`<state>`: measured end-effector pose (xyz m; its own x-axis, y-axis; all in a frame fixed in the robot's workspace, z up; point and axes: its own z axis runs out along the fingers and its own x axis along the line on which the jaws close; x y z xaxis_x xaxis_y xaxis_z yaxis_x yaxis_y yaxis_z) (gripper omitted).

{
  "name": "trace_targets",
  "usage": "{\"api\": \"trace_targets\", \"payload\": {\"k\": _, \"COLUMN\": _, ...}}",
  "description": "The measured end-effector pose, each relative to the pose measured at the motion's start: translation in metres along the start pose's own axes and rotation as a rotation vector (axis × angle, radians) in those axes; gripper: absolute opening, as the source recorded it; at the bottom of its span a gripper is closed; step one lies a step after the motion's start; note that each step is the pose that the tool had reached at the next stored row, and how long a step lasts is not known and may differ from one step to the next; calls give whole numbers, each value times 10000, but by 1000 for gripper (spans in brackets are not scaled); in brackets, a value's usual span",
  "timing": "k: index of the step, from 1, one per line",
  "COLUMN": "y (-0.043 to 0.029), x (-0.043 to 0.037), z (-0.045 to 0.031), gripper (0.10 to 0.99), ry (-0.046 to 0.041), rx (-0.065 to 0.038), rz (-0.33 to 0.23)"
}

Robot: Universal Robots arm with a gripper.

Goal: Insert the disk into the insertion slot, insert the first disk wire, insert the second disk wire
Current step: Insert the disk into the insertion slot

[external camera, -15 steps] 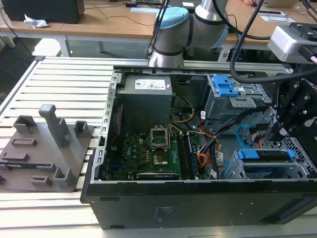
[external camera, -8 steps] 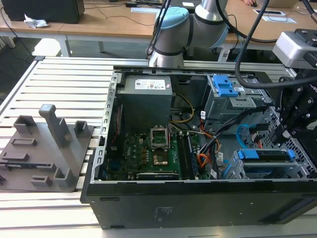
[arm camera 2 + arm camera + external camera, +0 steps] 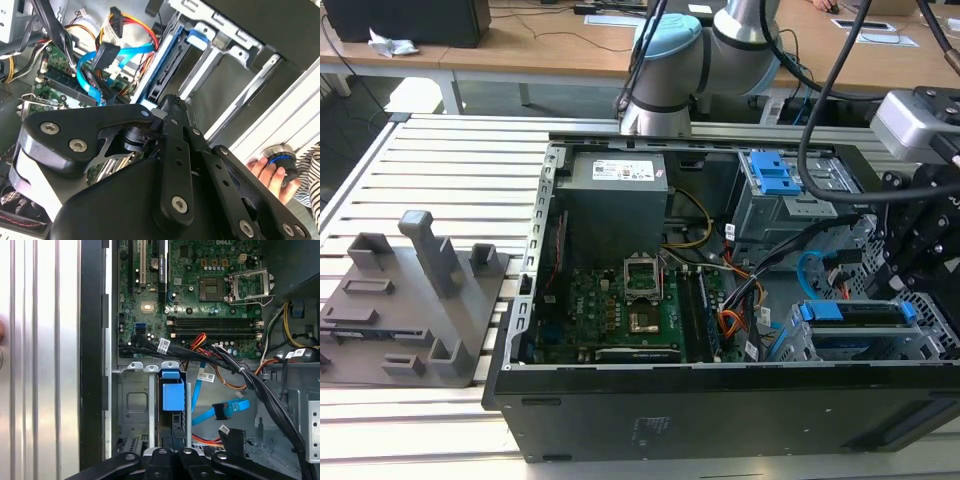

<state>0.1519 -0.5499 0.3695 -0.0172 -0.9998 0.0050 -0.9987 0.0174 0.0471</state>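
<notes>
Disk [image 3: 173, 396] sits in the insertion slot [image 3: 132, 405] — seemingly just beside the hand [image 3: 173, 454].

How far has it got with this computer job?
The disk already sits in the slot, and the claw is close by it; whether it grips anything is unclear. Both wires look undone: the blue wire and the black plug lie loose beside the slot.

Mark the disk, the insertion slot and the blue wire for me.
the disk [image 3: 173, 396], first wrist view, blue carrier tab.
the insertion slot [image 3: 134, 385], first wrist view, silver cage wall beside the disk.
the blue wire [image 3: 204, 416], first wrist view, flat ribbon near its plug.
</notes>
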Motion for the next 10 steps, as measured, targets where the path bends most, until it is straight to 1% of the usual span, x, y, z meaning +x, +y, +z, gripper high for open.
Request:
{"api": "trace_targets", "payload": {"k": 1, "y": -25, "x": -1, "z": 3, "gripper": 106, "ry": 0, "rx": -3, "rz": 0}}
{"api": "trace_targets", "payload": {"k": 2, "y": -31, "x": -1, "z": 4, "gripper": 106, "ry": -2, "rx": -4, "rz": 0}}
{"api": "trace_targets", "payload": {"k": 10, "y": -33, "x": 0, "z": 3, "gripper": 106, "ry": 0, "rx": -4, "rz": 1}}
